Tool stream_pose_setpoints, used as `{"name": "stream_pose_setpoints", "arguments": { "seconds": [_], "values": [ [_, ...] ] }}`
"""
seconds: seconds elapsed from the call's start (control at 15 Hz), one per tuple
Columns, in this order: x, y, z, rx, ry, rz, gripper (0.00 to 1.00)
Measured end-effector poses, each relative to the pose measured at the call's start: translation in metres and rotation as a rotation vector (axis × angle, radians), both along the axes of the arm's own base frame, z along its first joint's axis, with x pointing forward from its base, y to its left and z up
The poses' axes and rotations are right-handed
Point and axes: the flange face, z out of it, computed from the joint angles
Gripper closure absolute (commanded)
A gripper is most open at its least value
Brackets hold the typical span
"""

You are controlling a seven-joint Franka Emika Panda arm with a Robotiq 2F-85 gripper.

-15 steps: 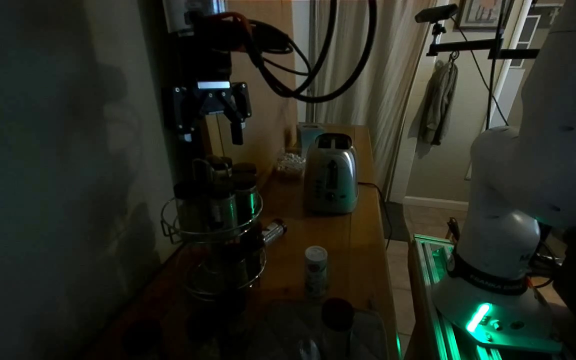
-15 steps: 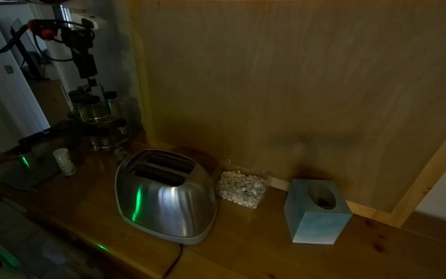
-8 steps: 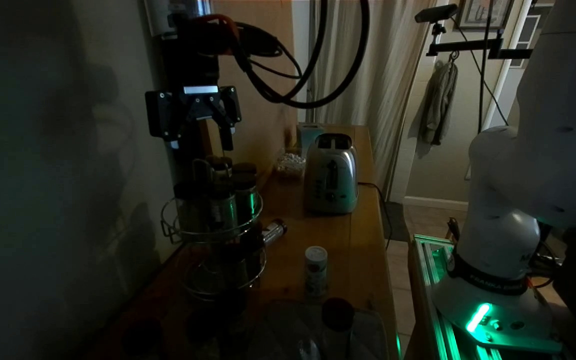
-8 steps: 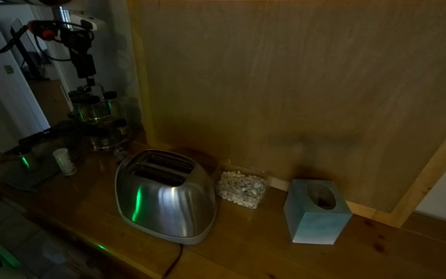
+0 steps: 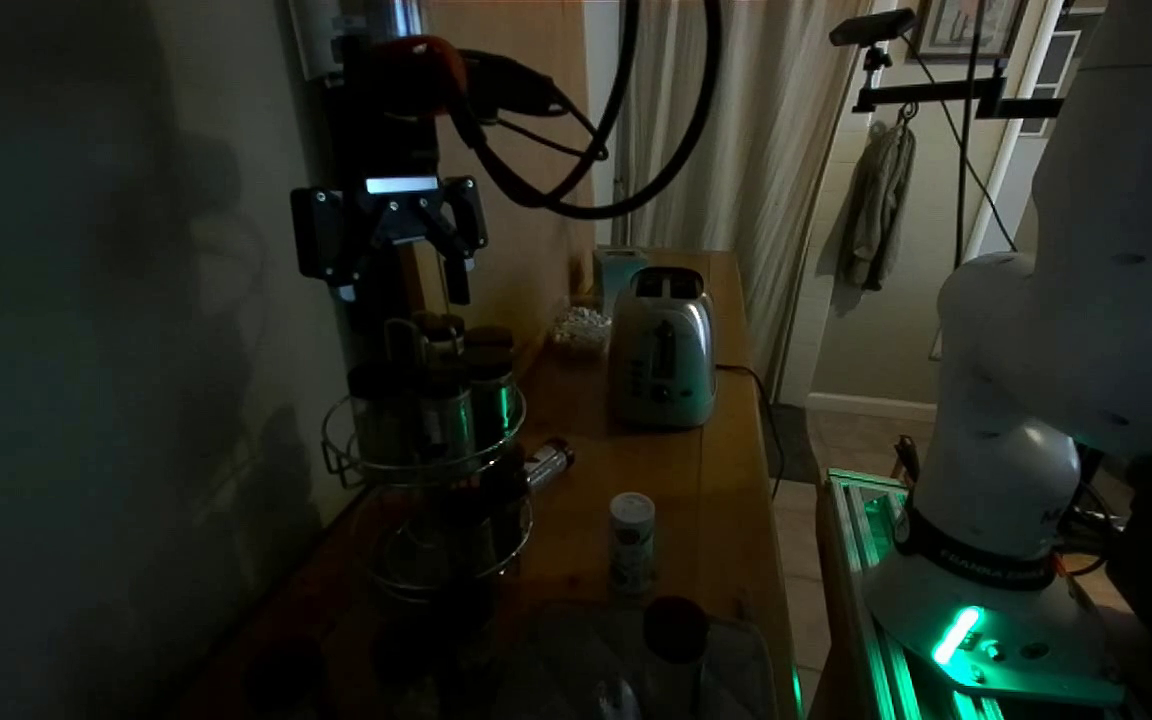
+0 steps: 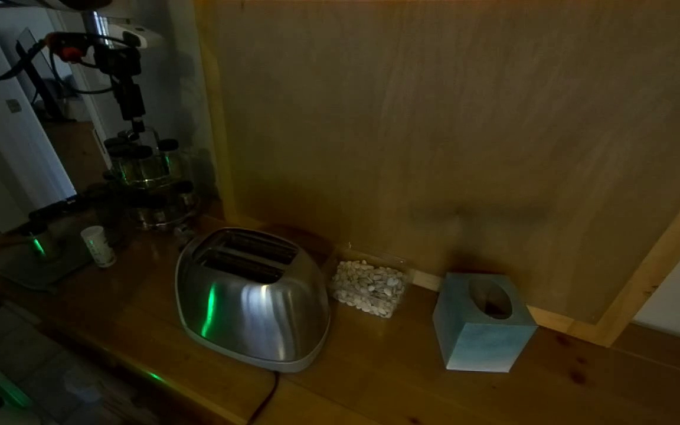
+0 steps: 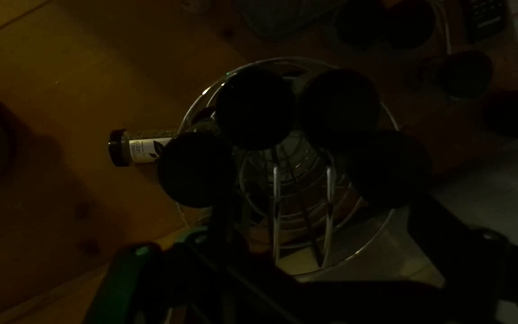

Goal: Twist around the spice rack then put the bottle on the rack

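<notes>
The gripper (image 5: 402, 291) is held just above the spice rack (image 5: 436, 473), its fingers spread wide; in the wrist view the rack's wire handle (image 7: 276, 202) is seen between them — contact cannot be made out. Dark-lidded jars (image 7: 255, 108) are carried on the upper tier, grouped near the handle. The bottle (image 5: 631, 545) is stood upright on the wooden counter (image 5: 704, 490), apart from the rack and near a round jar (image 5: 674, 632), its white cap uppermost. A labelled jar (image 7: 144, 147) is laid on its side just beside the rack — partly hidden from above. Farther along the counter, a toaster (image 5: 661, 360) is placed.
</notes>
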Motion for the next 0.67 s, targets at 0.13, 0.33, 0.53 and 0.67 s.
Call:
{"name": "stream_pose_setpoints", "arguments": {
  "seconds": [0.13,0.33,0.53,0.67],
  "values": [
    [0.0005,-0.0003,-0.0011,-0.005,0.001,-0.014,0.2],
    [0.0008,-0.0007,-0.0017,-0.011,0.002,-0.034,0.41],
    [0.0009,-0.0009,-0.002,-0.013,0.003,-0.046,0.45],
    [0.001,-0.001,-0.002,-0.014,0.002,-0.051,0.34]
  ]
}}
